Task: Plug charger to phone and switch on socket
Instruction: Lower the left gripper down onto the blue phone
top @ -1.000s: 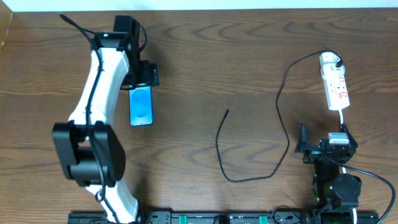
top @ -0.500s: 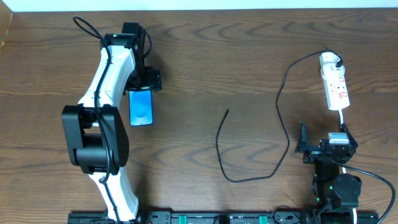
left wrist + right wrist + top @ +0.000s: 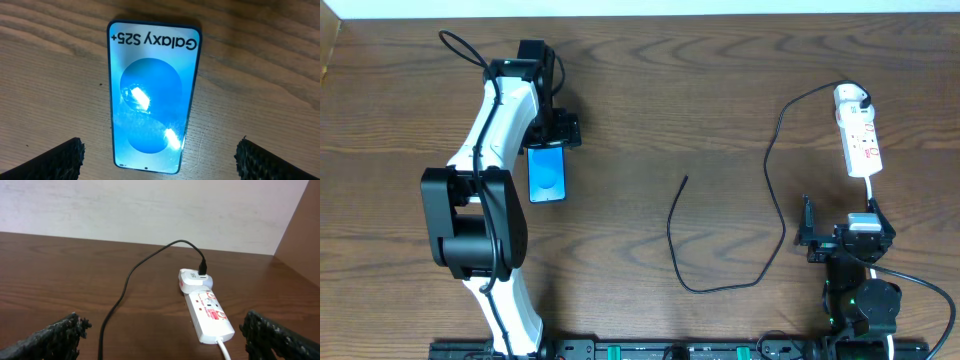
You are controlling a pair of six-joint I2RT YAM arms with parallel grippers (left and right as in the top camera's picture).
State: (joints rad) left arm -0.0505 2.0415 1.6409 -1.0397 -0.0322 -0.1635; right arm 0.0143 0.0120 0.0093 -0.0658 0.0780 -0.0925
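task barely begun: left gripper (image 3: 550,133), jaws spread, hovers over the phone (image 3: 547,173) at ten o'clock; charger (image 3: 127,280) sits in the socket (image 3: 858,135) at two o'clock, tip (image 3: 685,180) loose mid-table; right gripper (image 3: 165,339) spread, empty; plugging and switching remain

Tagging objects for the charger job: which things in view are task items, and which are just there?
Job:
- phone
- charger cable
- white plug
- socket strip

Just there:
- wooden table
- black rail along the front edge
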